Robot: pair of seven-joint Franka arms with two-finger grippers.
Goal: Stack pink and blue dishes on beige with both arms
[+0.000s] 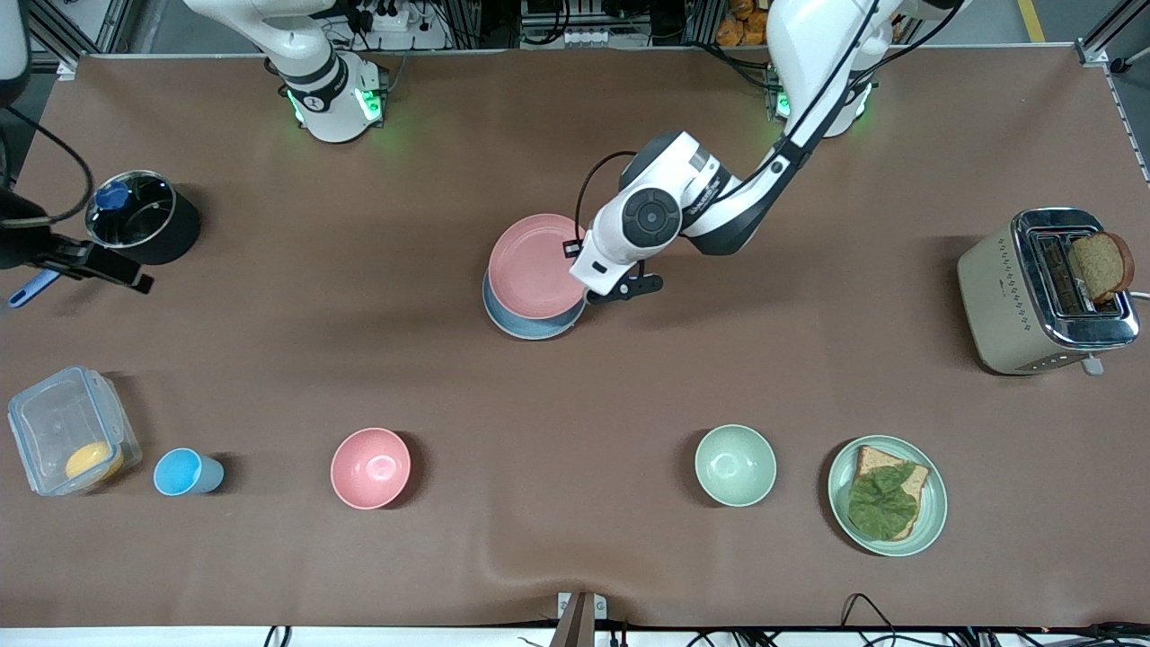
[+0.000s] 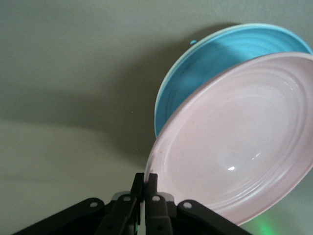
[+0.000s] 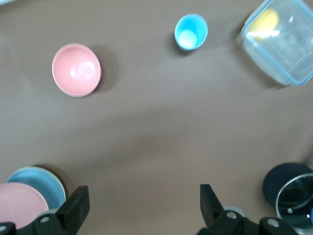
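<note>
My left gripper (image 1: 586, 289) (image 2: 145, 182) is shut on the rim of the pastel pink plate (image 1: 537, 262) (image 2: 239, 142) and holds it tilted. The light blue plate (image 1: 530, 323) (image 2: 215, 63) lies under it in the middle of the table, partly covered. Whether the two touch I cannot tell. The beige plate is hidden. Toward the right arm's end of the table, my right gripper (image 1: 108, 268) (image 3: 144, 205) waits open and empty, up in the air beside the black pot. Its wrist view also shows the pink plate (image 3: 17, 203) and blue plate (image 3: 41, 181).
A black pot (image 1: 142, 217) stands at the right arm's end. Nearer the front camera are a clear container (image 1: 67, 431), small blue cup (image 1: 184, 472), deep pink bowl (image 1: 370, 467), green bowl (image 1: 735, 465) and green plate (image 1: 934, 508) with a sandwich. A toaster (image 1: 1024, 296) stands at the left arm's end.
</note>
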